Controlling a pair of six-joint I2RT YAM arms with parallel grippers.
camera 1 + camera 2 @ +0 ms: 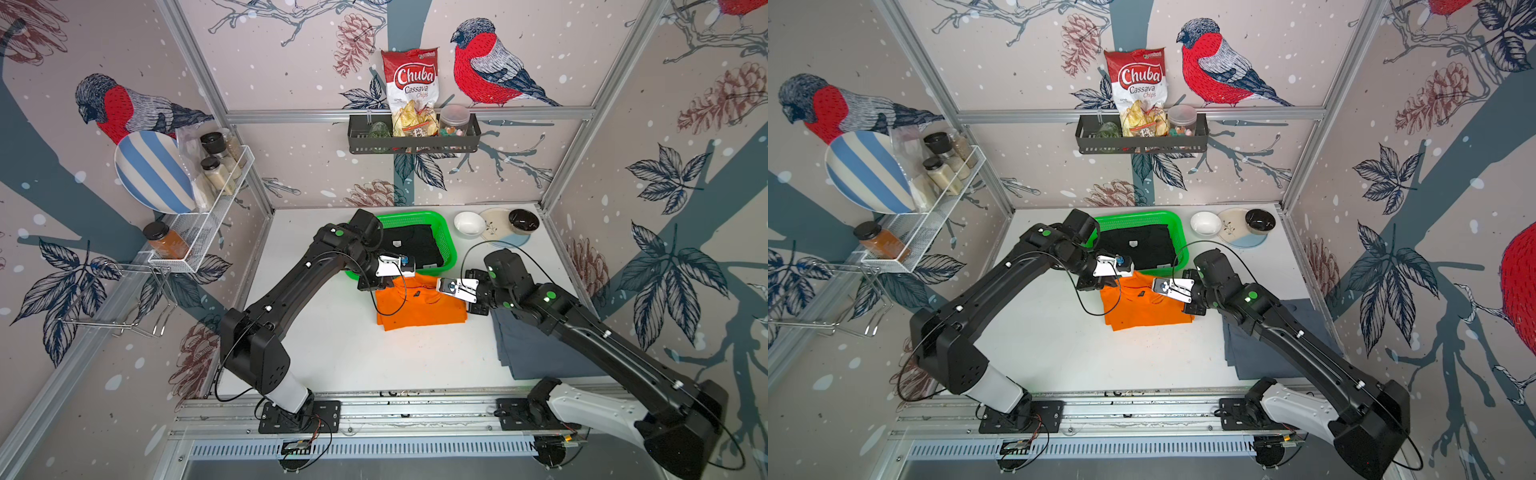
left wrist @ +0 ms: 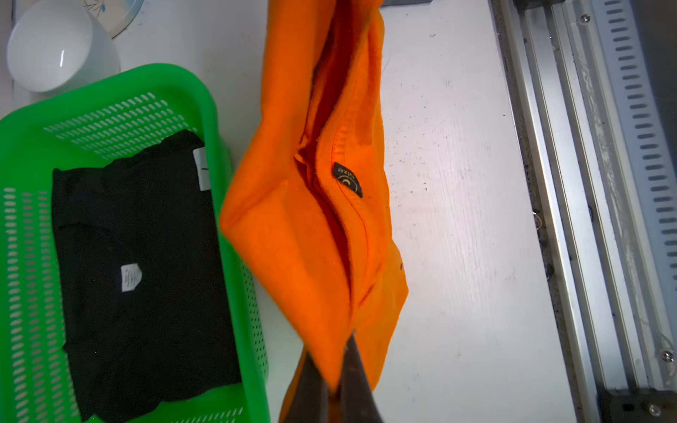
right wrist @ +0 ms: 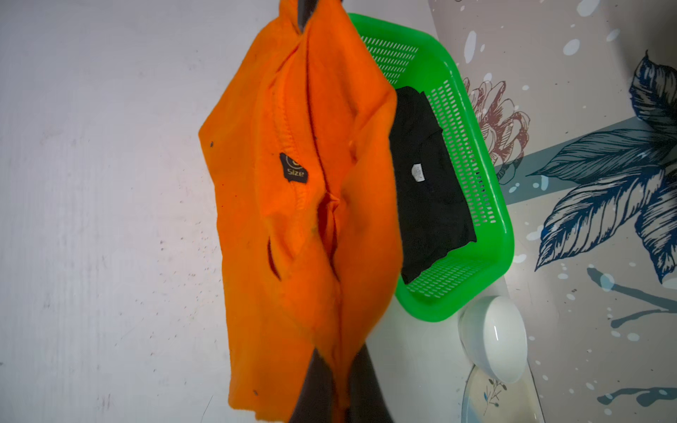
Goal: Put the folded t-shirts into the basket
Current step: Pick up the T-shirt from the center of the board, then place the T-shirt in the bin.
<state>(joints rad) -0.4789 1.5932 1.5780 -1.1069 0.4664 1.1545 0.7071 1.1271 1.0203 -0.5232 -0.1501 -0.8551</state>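
1. Left wrist view: the left gripper (image 2: 333, 366) is seen clamped tight on one corner of the orange t-shirt (image 2: 311, 227), with cloth pinched between its dark fingers.
2. In the right wrist view the same is shown for the right gripper (image 3: 339, 362). Its jaws are shut on the opposite corner, so the shirt is stretched between two holds and the fold is kept from spilling open.
3. In both top views the orange t-shirt is found just near of the basket (image 1: 415, 217), its far edge raised by the two grippers. Whether its near edge rests on the table (image 1: 332, 353) cannot be told.
4. The black t-shirt (image 1: 415, 245) is already laid flat inside the basket, so one of three is judged done.
5. The grey-blue t-shirt (image 1: 523, 349) is left on the table at the near right, partly under the right arm.
6. A lift-and-carry is judged to be in hand: the orange shirt must be raised clear of the rim, carried far and lowered onto the black one.
7. A risk is noted: the sagging middle could catch the rim, and the white bowl (image 1: 468, 223), just right of the basket, could be nudged.
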